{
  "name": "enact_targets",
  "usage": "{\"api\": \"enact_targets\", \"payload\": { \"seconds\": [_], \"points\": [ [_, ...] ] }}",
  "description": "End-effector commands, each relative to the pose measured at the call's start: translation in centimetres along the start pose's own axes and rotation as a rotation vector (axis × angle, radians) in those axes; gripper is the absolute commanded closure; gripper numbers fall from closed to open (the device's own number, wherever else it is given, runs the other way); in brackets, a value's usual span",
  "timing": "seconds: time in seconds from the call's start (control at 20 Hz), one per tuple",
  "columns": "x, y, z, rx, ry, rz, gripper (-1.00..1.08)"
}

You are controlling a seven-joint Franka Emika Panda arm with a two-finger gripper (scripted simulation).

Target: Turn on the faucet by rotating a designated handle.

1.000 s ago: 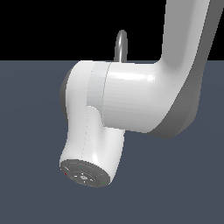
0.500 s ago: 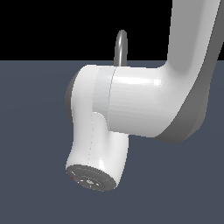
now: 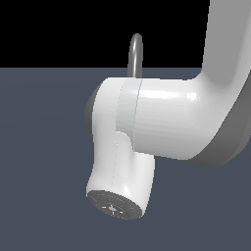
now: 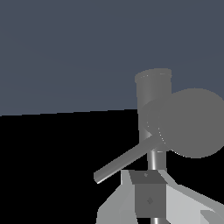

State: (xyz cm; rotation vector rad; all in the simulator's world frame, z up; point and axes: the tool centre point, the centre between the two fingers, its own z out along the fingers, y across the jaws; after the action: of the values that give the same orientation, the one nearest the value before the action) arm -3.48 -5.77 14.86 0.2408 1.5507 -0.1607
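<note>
1. Your arm (image 3: 166, 122) has drifted down and toward the exterior view's right over the last second. Its end cap now sits lower in that view.
2. The faucet's arched spout (image 3: 136, 53) hasn't budged behind the arm. Nothing in the exterior view shows whether the handle has turned, because the arm hides it.
3. The wrist view is your only look at the work. The gripper (image 4: 149, 194) is right up against the faucet (image 4: 153, 94), with the lever handle (image 4: 124, 162) slanting out just ahead of it and a rounded grey knob (image 4: 192, 122) to the other side of the stem.
4. I'd read that drift as the hand working at the faucet. How far the lever has swung can't be judged from this moment.
5. I cannot tell whether the fingers are apart or clamped. Only grey blocks show, with the stem running between them.
6. There is no basin, cup or other container in either view, and no water shows.
</note>
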Motion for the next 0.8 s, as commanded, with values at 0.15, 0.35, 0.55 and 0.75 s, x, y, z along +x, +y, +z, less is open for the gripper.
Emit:
{"api": "enact_targets", "payload": {
  "seconds": [0.15, 0.35, 0.55, 0.75],
  "points": [
    [1.3, -0.9, 0.1, -0.018, 0.005, -0.012, 1.08],
    [2.2, -1.6, 0.2, -0.036, 0.005, -0.02, 1.08],
    [3.0, -2.2, 0.4, -0.053, 0.006, -0.028, 1.08],
    [3.9, -2.8, 0.5, -0.071, 0.006, -0.037, 1.08]
  ]
}}
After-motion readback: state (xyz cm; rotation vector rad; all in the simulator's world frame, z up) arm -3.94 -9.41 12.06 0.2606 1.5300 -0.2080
